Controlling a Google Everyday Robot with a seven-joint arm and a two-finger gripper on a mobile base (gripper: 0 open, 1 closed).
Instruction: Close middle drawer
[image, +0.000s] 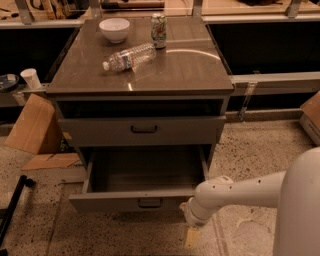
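Note:
The middle drawer (142, 202) is the low-fronted grey drawer with a small dark handle. It stands pulled far out of the grey cabinet, and its long box is empty. The taller-fronted drawer (144, 130) above it is pushed in. My gripper (192, 236) hangs at the end of the white arm (235, 192). It is low near the floor, just right of and in front of the open drawer's front right corner, close to the front panel.
A white bowl (114, 29), a soda can (158, 30) and a lying plastic bottle (129, 56) are on the cabinet top (175, 75). Cardboard pieces (37, 127) and a paper cup (31, 78) are at the left. Speckled floor lies to the right.

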